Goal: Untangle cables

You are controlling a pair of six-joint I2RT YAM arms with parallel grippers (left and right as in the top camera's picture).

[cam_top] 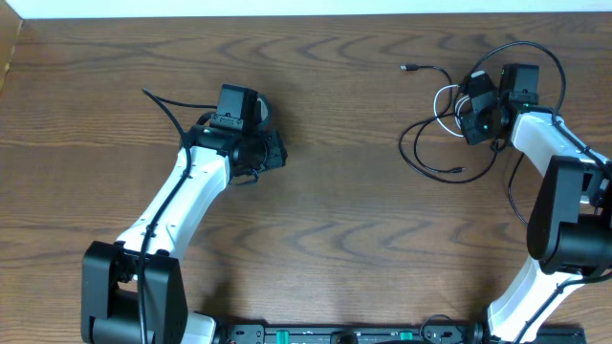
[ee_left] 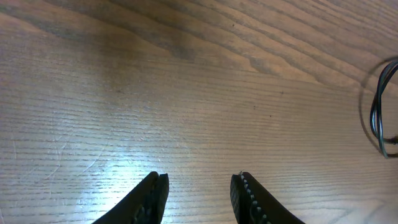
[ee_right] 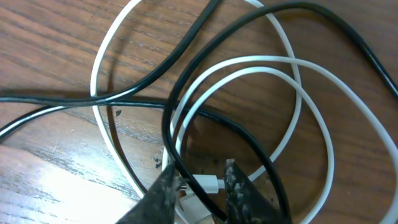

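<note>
We start with the wooden table [cam_top: 335, 191]. It is bare across its middle, and all of the work sits at its far right. The left arm [cam_top: 182, 205] and right arm [cam_top: 550, 153] stand well apart. Only the right one is over the cables.

The black cable [cam_top: 426, 158] sweeps a wide loop toward the table's centre. One small plug end [cam_top: 406, 67] trails off to the far side. The white cable [cam_top: 445, 100] lies in tighter coils just beside the right wrist. In the right wrist view, the black cable [ee_right: 143, 81] crosses over and under the rings of the white cable [ee_right: 311, 106] several times. We judge the untangling barely begun, since the two cords share one heap and no strand has been drawn clear.

The left gripper [ee_left: 199, 180] hangs over bare wood with its fingers spread and nothing between them. The right gripper [ee_right: 200, 174] is down in the heap, its fingers narrowed about the white cable's plug [ee_right: 211, 183]. They do not look to be pinching it yet, though the frame's bottom edge cuts the view off.

What remains is nearly everything: lifting one cord out of the other's loops and laying each one apart.
</note>
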